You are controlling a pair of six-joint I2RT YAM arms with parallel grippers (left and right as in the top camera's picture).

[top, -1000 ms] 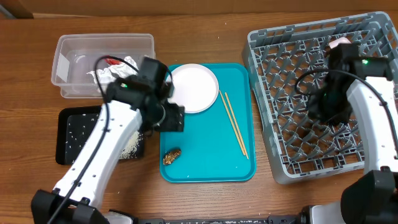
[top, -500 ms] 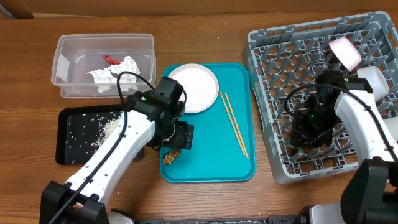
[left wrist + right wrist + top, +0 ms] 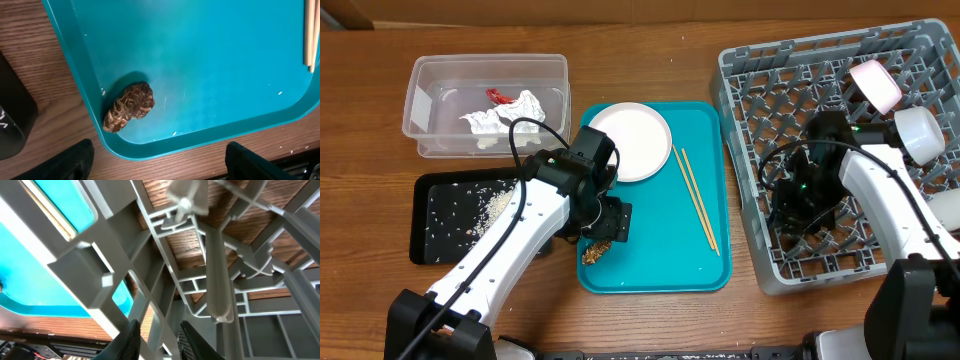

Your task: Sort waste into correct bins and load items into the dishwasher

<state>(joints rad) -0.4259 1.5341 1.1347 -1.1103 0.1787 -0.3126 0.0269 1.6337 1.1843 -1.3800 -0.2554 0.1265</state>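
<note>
The clear tub (image 3: 420, 110) holds the crumpled napkin (image 3: 505, 115) and red wrapper (image 3: 500, 97); the black tray (image 3: 420, 250) holds rice (image 3: 490, 205). The teal tray (image 3: 660, 250) carries the plate (image 3: 632, 140), chopsticks (image 3: 698, 205) and food lump (image 3: 129, 106), the left gripper (image 3: 167, 157) gaping just above it. The grey rack (image 3: 750, 90) holds a pinkish dish (image 3: 875, 85) and white bowl (image 3: 920, 132) (far corner). The right gripper (image 3: 161, 337) sits among its ribs, fingers close; whether it grips anything cannot be told.

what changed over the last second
The left gripper swung from beside the clear tub down to hover open over the brown lump. The right gripper slid left across the rack. Plate, chopsticks and lump stayed put.
</note>
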